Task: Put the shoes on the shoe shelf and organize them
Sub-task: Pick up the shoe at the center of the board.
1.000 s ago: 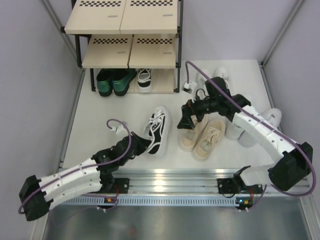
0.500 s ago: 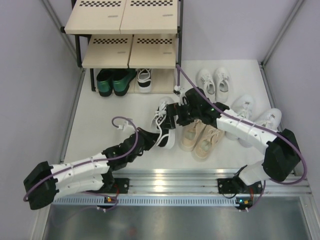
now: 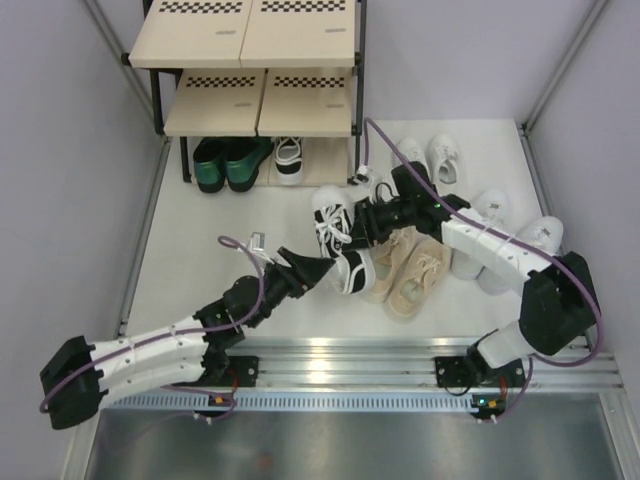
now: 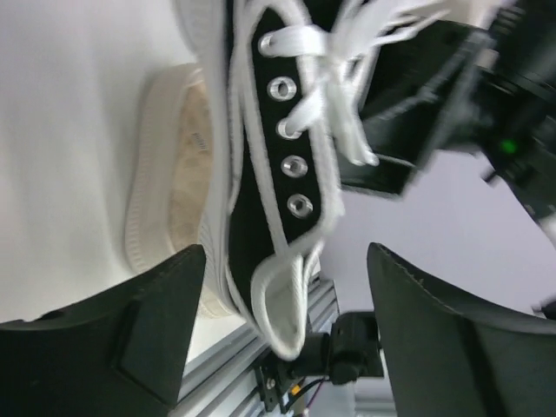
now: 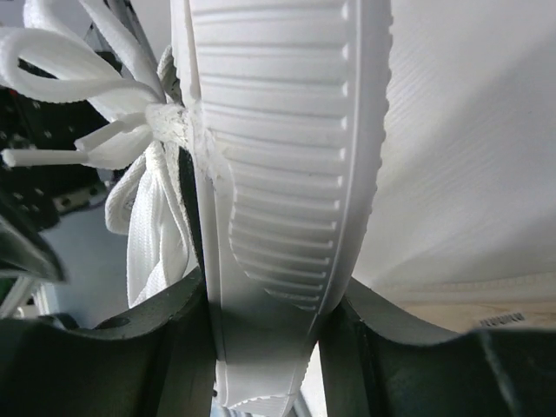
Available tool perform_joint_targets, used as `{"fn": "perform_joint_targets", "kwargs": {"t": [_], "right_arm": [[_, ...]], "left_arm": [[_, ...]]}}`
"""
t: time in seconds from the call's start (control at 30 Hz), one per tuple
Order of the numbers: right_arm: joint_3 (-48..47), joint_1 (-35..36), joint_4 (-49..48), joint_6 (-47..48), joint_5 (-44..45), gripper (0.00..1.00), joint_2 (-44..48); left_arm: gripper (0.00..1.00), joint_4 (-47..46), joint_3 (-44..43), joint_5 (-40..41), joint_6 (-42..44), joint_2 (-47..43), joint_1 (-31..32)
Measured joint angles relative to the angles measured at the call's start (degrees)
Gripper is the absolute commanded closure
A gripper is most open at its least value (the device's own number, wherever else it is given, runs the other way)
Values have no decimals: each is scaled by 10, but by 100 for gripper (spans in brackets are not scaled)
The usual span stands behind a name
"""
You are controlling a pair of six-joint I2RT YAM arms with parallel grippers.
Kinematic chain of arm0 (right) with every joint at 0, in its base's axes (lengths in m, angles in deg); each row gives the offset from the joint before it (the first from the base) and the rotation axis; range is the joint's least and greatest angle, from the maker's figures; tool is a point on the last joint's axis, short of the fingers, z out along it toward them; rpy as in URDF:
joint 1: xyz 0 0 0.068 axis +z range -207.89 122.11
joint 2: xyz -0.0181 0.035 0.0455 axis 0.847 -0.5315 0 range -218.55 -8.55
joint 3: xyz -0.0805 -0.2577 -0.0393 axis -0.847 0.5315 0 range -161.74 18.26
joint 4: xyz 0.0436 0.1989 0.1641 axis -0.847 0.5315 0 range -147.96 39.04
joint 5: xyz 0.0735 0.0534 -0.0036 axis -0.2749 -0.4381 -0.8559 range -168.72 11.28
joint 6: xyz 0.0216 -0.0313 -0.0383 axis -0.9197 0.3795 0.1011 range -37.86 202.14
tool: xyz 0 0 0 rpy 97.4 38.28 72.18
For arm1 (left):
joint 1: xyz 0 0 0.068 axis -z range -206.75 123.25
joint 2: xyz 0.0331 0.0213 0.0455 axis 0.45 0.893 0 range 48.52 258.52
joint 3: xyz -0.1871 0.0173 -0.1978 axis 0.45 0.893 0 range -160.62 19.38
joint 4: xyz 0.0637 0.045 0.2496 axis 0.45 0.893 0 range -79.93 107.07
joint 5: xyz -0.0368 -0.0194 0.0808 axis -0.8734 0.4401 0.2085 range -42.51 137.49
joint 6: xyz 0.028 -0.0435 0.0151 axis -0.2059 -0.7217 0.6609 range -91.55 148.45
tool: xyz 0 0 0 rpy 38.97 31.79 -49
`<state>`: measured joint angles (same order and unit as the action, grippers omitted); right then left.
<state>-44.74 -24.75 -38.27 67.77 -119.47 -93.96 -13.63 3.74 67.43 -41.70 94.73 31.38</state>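
A black-and-white sneaker (image 3: 334, 228) is tipped on its side in the air above mid-floor. My right gripper (image 3: 363, 226) is shut on it; in the right wrist view both jaws press the ribbed white sole (image 5: 287, 130). My left gripper (image 3: 316, 268) stands open at the shoe's heel (image 4: 282, 317), which lies between the spread fingers (image 4: 165, 304) without being pinched. The shoe shelf (image 3: 250, 45) stands at the back left. On its bottom tier sit the dark green shoes (image 3: 225, 165) and the other black-and-white sneaker (image 3: 288, 160).
Beige sneakers (image 3: 408, 272) lie just right of the held shoe, under the right arm. Small white sneakers (image 3: 430, 155) sit at the back, larger white sneakers (image 3: 505, 235) to the right. Grey walls close in both sides; a metal rail (image 3: 340, 360) runs along the near edge.
My left gripper has opened and let go of the sneaker's heel. My right arm swung left from above the beige pair and closed on the sneaker, which has turned onto its side.
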Motion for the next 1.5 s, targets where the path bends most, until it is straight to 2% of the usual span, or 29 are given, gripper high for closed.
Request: {"fn": "perform_joint_targets", "kwargs": {"t": [0.03, 0.1, 0.23, 0.4, 0.53, 0.7, 0.83, 0.93, 1.03, 1.07, 1.1, 1.17, 1.2, 1.27, 1.3, 1.37, 1.43, 1.47, 1.5], "right_arm": [[2, -14, 8, 28, -18, 98, 9], [5, -37, 29, 89, -44, 99, 28], [11, -57, 83, 220, -98, 100, 73], [10, -32, 210, 401, -182, 100, 84], [8, 7, 289, 495, -205, 100, 83], [-4, 41, 333, 554, -215, 100, 83], [-4, 46, 350, 572, -199, 100, 84], [-4, 54, 350, 576, -198, 100, 84], [-4, 57, 350, 578, -197, 100, 84], [-4, 57, 350, 578, -196, 100, 84], [-4, 57, 349, 578, -193, 100, 84], [-4, 57, 349, 570, -192, 94, 84], [-3, 58, 352, 559, -196, 78, 84], [-3, 60, 345, 542, -195, 61, 84], [0, 61, 335, 533, -194, 44, 84], [1, 64, 311, 518, -179, 29, 85], [6, 64, 279, 498, -139, 23, 99], [8, 61, 265, 490, -119, 14, 109], [12, 59, 251, 479, -96, 13, 120]], "left_arm": [[13, -16, 11, -11, 17, -24, 0], [9, -30, 29, -35, 63, -88, 0], [2, 0, 38, -76, 166, -229, 0], [2, 55, 38, -101, 274, -347, 0], [2, 77, 37, -129, 322, -339, 0], [2, 64, 36, -191, 358, -249, 0], [3, -10, 33, -246, 365, -165, 0], [9, -63, 25, -276, 366, -111, 0], [26, -104, 17, -296, 359, -70, 0], [35, -114, 16, -300, 356, -61, 0], [62, -121, 16, -303, 353, -56, 0], [90, -129, 16, -298, 355, -53, 0], [100, -128, 16, -291, 361, -53, -2], [100, -127, 20, -275, 361, -60, -3], [100, -121, 24, -262, 353, -69, -3], [100, -102, 34, -230, 331, -94, -4], [100, -70, 57, -192, 289, -130, -14], [100, -58, 70, -180, 268, -146, -26], [100, -49, 84, -171, 244, -159, -40]]}}
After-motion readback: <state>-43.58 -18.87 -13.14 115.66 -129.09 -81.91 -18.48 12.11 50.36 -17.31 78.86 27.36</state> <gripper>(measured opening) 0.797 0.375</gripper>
